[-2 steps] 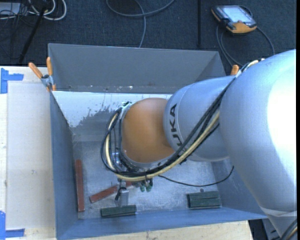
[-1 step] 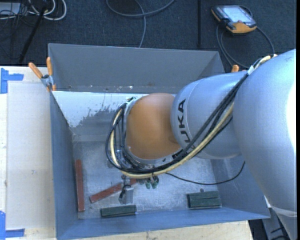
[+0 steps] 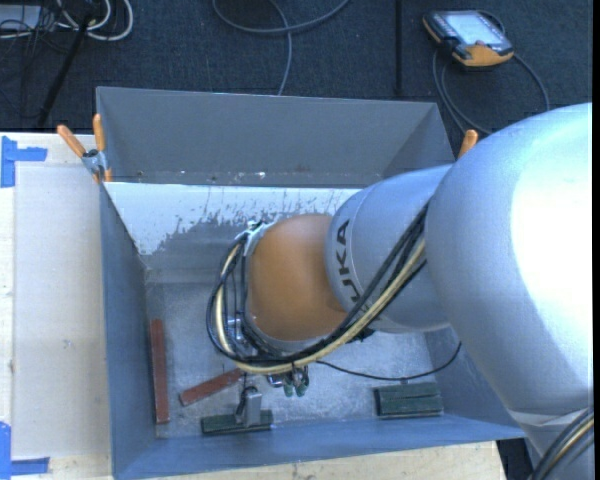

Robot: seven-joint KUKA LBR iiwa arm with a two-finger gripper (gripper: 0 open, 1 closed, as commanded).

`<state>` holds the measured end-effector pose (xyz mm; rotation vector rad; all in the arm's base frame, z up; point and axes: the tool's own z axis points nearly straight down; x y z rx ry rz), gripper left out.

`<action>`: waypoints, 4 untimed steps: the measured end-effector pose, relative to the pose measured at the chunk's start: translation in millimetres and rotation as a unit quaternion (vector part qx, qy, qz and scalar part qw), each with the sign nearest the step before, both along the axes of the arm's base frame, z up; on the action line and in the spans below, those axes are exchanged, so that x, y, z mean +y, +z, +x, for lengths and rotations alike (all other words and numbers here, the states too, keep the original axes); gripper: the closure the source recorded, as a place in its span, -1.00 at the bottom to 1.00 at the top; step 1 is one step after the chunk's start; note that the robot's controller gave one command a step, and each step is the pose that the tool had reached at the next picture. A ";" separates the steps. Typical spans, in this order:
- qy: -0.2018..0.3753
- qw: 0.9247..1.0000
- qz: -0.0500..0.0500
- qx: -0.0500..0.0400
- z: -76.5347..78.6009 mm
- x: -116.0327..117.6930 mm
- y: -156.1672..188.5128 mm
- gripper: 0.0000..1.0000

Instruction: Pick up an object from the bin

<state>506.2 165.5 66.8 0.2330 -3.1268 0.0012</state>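
The grey bin (image 3: 120, 298) gives me little room, and the arm (image 3: 520, 258) with its orange cover (image 3: 290, 273) blocks much of my view of the floor. A long reddish-brown strip (image 3: 159, 368) lies well to the claw's left, along the wall, and a dark green slab (image 3: 408, 400) lies well to its right. Directly under the claw is a similar dark flat block (image 3: 225, 425), close to the front wall. A short reddish strip (image 3: 208, 389) lies just to the claw's left. I cannot tell how wide the claw (image 3: 250, 403) stands, or whether it touches the block. I judge a straight, centred descent is best, clear of the short strip and the wall.
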 end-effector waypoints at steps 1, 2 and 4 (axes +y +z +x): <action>0.090 0.996 0.001 -0.003 18.5 -6.5 3.4 1.00; 0.090 0.996 0.002 -0.003 18.5 -6.5 3.4 1.00; 0.090 0.996 0.000 0.001 16.3 -7.3 14.0 1.00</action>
